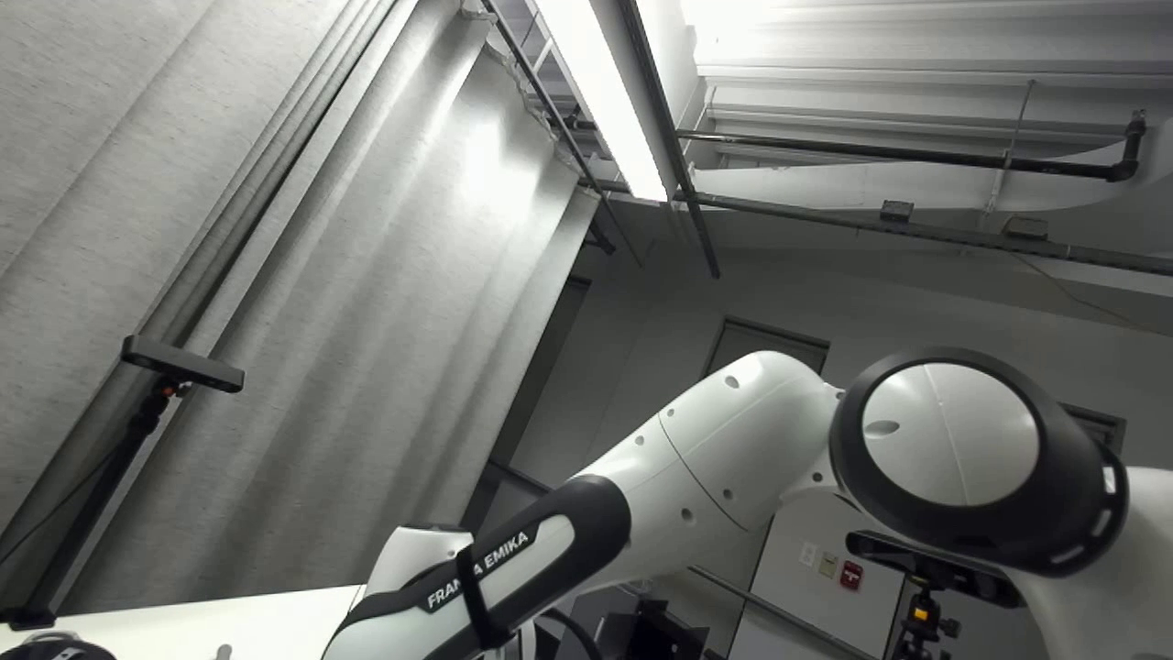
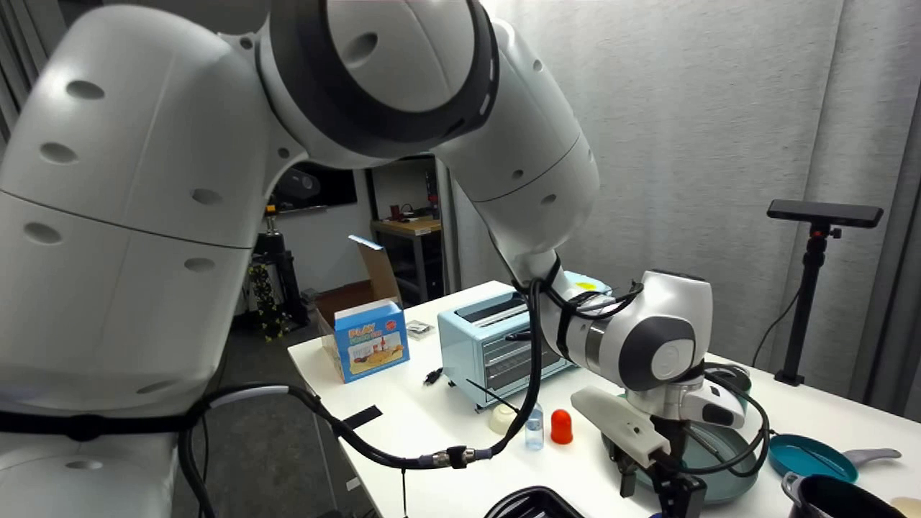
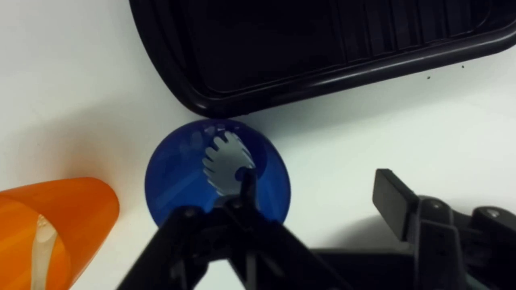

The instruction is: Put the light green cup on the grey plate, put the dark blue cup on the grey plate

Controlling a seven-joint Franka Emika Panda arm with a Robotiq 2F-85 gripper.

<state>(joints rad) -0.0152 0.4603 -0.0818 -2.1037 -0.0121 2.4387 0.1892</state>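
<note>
You look to be on the step for the dark blue cup (image 3: 193, 173), lining up the grasp. Your pincer (image 3: 318, 187) has its fingers well apart, with nothing clamped. In the wrist view one finger overlaps the cup, which seems mouth-up, while its mate stands off past the edge, so the wall on that side lies between them as pictured. Whether the overlapping tip is inside or only above, I can't tell.

Beyond the cup from your pincer, toward the top of that view, the corner of a black tray (image 3: 306, 88) touches it or sits right beside it. An orange cup (image 3: 76, 217) is farther off, on the side away from the pincer's outer finger. In an exterior view the grey plate (image 2: 727, 482) shows behind the pincer and out to its right as pictured. I can't make out the light green cup anywhere, so I can't judge that half of your job.

Next you'd want that tip down inside the rim, then the fingers brought together on the wall. Lift straight up, clear of the tray, before carrying across to the plate.
</note>
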